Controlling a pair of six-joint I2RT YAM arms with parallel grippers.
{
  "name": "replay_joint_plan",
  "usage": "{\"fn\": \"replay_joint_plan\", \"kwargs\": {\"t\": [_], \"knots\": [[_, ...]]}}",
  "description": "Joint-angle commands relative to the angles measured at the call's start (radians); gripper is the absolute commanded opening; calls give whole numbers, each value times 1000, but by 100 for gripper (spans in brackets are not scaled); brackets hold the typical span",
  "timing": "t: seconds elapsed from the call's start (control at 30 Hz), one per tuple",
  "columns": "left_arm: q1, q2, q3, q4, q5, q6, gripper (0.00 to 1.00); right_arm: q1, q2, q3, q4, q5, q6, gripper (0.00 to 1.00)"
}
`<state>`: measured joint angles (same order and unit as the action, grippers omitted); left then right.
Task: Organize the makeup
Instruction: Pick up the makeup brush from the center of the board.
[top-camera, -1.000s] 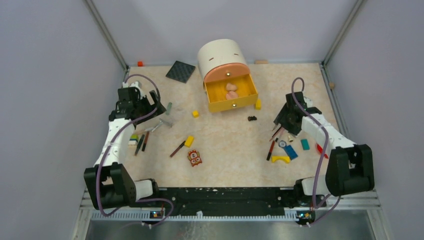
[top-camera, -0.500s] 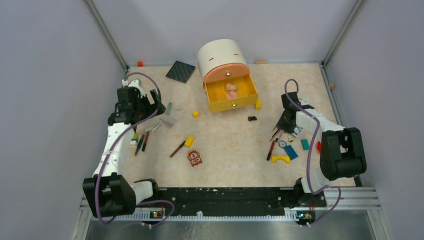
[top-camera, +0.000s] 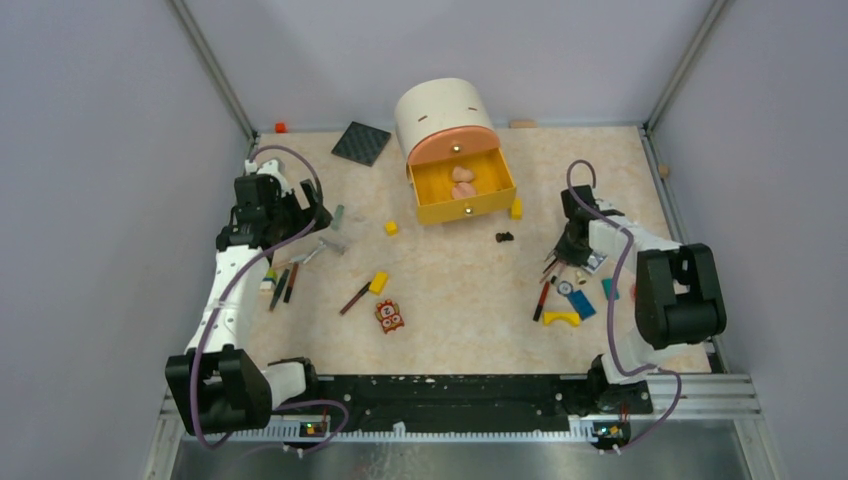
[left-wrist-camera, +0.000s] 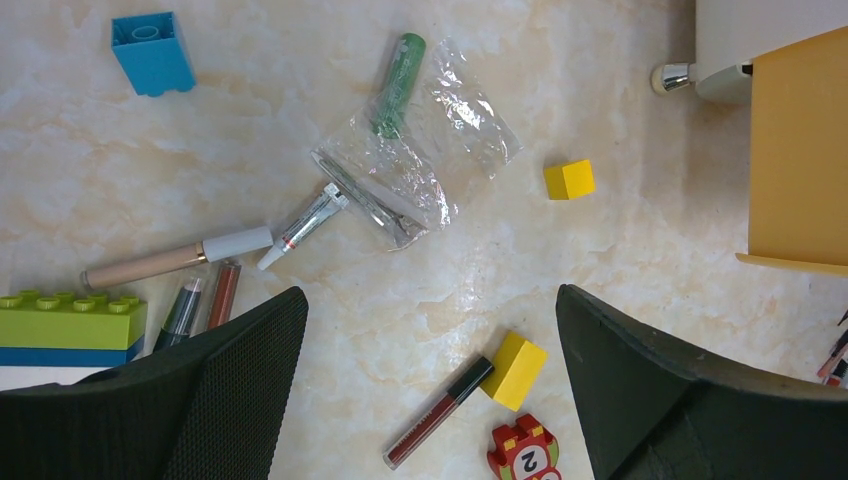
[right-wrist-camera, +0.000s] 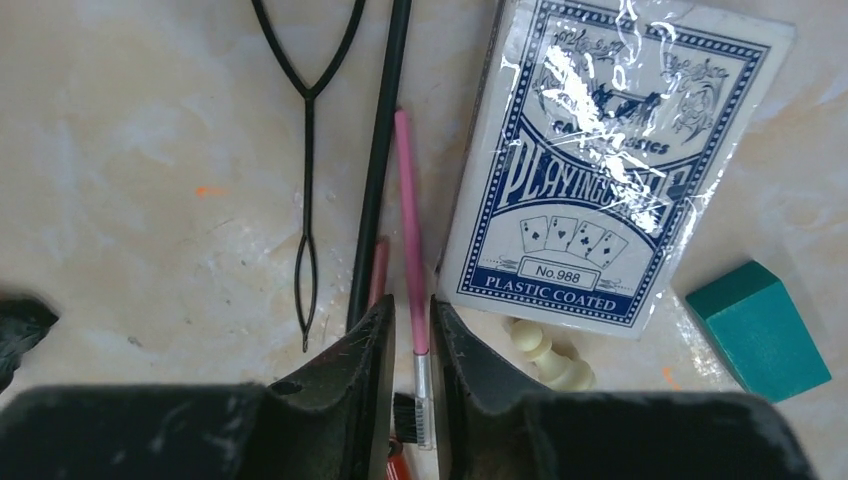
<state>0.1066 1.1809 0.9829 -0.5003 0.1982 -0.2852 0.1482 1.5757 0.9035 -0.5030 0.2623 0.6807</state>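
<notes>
My right gripper (right-wrist-camera: 412, 310) is down on the table among thin sticks, its jaws closed to a narrow gap around a pink brush stick (right-wrist-camera: 408, 210) with a silver ferrule. A black stick (right-wrist-camera: 380, 150) lies just left of it. In the top view this gripper (top-camera: 562, 255) sits at the right-hand pile. My left gripper (left-wrist-camera: 430, 300) is wide open and empty, above the table at the left (top-camera: 300, 215). Below it lie a green tube (left-wrist-camera: 398, 82), a silver tube (left-wrist-camera: 305, 222), a beige stick (left-wrist-camera: 175, 258) and a dark red lip gloss (left-wrist-camera: 438, 412). A black square compact (top-camera: 361, 143) lies at the back.
An open yellow drawer (top-camera: 463, 190) stands at the back centre. A playing-card box (right-wrist-camera: 610, 160), a teal block (right-wrist-camera: 757, 330), a cream pawn (right-wrist-camera: 545, 355) and a black wire loop (right-wrist-camera: 307, 150) surround the right gripper. Clear plastic wrap (left-wrist-camera: 430, 170), yellow blocks (left-wrist-camera: 515, 370) and a green brick (left-wrist-camera: 70, 315) lie near the left.
The right arm's elbow swung in toward the table and its gripper settled on the stick pile. The left gripper shifted very slightly.
</notes>
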Motion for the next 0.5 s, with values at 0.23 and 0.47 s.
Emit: {"fn": "replay_joint_plan", "kwargs": {"t": [0.23, 0.47], "knots": [[-1, -20, -11, 39, 20, 12, 99, -21, 82, -26, 50, -45, 4, 0], [0, -23, -12, 41, 20, 11, 99, -22, -25, 15, 6, 0, -31, 0]]}}
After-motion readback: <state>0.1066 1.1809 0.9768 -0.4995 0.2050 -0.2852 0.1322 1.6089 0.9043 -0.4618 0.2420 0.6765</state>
